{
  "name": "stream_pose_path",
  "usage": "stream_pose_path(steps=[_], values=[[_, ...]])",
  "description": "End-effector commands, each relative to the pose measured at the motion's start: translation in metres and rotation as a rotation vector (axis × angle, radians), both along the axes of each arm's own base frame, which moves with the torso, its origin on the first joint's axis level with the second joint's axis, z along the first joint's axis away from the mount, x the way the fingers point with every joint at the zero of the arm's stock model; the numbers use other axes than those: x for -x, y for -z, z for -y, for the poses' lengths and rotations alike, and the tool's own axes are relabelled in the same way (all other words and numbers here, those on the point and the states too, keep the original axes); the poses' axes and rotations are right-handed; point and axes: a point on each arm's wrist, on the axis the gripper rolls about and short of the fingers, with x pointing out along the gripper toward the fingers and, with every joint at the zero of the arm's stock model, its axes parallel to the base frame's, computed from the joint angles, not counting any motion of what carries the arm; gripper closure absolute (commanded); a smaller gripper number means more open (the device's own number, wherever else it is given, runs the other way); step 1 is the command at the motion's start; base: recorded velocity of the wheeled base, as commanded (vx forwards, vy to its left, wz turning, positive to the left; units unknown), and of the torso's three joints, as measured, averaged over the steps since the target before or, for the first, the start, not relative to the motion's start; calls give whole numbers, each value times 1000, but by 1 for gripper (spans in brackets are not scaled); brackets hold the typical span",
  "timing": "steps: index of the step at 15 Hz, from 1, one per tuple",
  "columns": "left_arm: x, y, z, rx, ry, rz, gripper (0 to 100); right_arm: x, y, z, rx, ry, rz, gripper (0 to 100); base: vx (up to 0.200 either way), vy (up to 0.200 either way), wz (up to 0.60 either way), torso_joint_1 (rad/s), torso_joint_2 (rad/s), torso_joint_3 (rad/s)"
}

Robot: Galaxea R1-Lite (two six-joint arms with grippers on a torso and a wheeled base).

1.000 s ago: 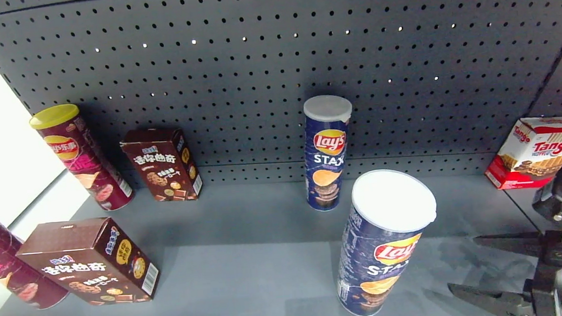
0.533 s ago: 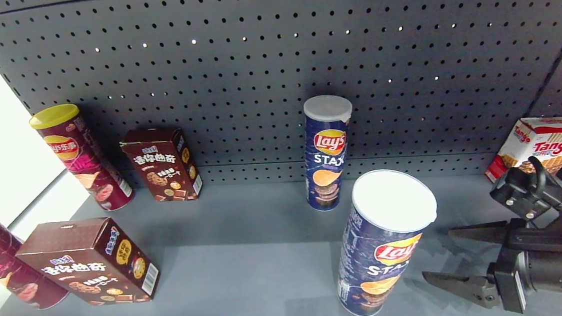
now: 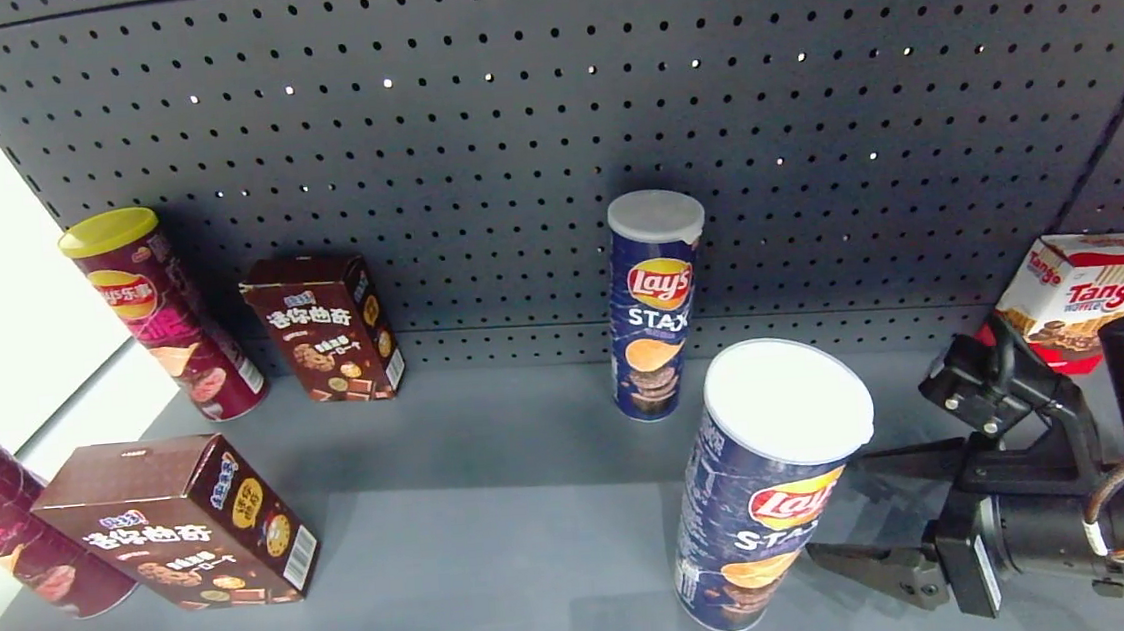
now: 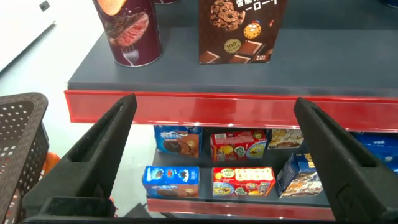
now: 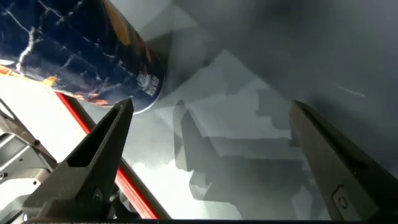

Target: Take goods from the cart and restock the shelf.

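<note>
Two blue chip cans stand upright on the grey shelf (image 3: pixel 499 531): a near one (image 3: pixel 771 485) with a white lid and a far one (image 3: pixel 656 303) by the pegboard. My right gripper (image 3: pixel 836 507) lies level over the shelf just right of the near can, open, with its fingertips beside the can's lower half. In the right wrist view the near can (image 5: pixel 81 56) sits off to one side of the open right gripper (image 5: pixel 211 109), outside the gap. My left gripper (image 4: pixel 214 102) hangs open and holds nothing, below the shelf's red front edge (image 4: pixel 211 106).
Dark red chip cans (image 3: pixel 161 317) and brown biscuit boxes (image 3: pixel 182 526) fill the shelf's left part. A red and white wafer box (image 3: pixel 1082 300) stands at the far right behind my right arm. A black mesh basket (image 4: pixel 22 143) is beside the left gripper; small boxes (image 4: pixel 242 180) line the lower shelf.
My right gripper has slid left along the shelf towards the near blue can, staying open. The cans and boxes have not moved.
</note>
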Motion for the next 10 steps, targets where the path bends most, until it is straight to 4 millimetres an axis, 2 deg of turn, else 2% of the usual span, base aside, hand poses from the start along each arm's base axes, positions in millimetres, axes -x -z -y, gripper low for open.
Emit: stream_pose_path(steps=[1, 10], values=[[0, 0, 0, 0, 0, -1, 0, -2, 2, -6, 7, -19, -11, 0, 0, 0, 0, 0, 0, 0], [0, 0, 0, 1, 0, -1, 0, -3, 5, -16, 16, -51, -16, 0, 0, 0, 0, 0, 0, 0]])
